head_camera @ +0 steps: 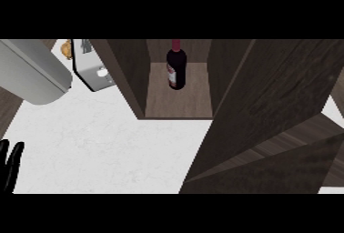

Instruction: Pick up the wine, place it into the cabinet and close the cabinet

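Observation:
A dark wine bottle (176, 68) with a red cap and a pale label stands upright inside the dark wooden cabinet (131, 77), near the back of its floor. The cabinet's door (269, 118) stands swung out at the right, filling much of that side of the view. My left hand (9, 164) shows at the lower left edge, fingers straight and pointing up, at rest on nothing. My right hand does not show; the door may hide it.
A grey cylindrical appliance (33, 73) lies at the upper left. Beside it stands a silver toaster (94, 68) with a yellowish item (66, 50) behind it. The white marble counter (114, 150) spreads in front of the cabinet.

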You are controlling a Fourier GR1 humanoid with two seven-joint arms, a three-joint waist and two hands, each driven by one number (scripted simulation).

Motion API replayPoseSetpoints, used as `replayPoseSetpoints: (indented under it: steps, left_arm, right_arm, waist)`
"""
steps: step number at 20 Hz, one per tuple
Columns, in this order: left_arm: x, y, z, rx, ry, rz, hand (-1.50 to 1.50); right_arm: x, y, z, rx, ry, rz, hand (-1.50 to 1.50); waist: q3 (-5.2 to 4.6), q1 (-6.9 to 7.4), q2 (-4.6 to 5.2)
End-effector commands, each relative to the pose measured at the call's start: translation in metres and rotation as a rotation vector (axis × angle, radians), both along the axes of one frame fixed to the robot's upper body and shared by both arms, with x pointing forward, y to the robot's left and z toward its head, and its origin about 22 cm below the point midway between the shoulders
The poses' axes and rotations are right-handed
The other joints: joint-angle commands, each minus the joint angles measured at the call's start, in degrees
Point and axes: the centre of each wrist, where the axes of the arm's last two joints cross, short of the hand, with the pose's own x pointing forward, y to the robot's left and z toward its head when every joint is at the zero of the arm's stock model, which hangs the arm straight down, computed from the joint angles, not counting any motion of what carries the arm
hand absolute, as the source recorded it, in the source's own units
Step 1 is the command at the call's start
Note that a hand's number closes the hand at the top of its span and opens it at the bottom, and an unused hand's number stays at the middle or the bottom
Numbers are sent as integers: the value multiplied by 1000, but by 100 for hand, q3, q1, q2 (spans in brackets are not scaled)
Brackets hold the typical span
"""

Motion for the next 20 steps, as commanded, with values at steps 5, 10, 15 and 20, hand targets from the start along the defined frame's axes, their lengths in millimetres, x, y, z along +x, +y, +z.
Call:
replayPoseSetpoints:
  steps: [5,10,15,20]
  left_arm:
    - [12,33,-3,9,11,-22,-150]
    - [11,33,6,-2,14,-22,-150]
    - [11,38,13,-24,13,-57,-150]
    - [15,34,19,-46,1,-79,-150]
  right_arm:
    - [-32,25,17,91,-77,22,150]
    - [-31,39,18,65,-151,-14,150]
    - [-16,61,16,51,-199,-92,150]
    - [4,71,29,25,-203,-98,150]
  waist:
    - [-11,-39,10]
    - [-9,7,3]
    - [-9,74,20]
    - [-6,139,46]
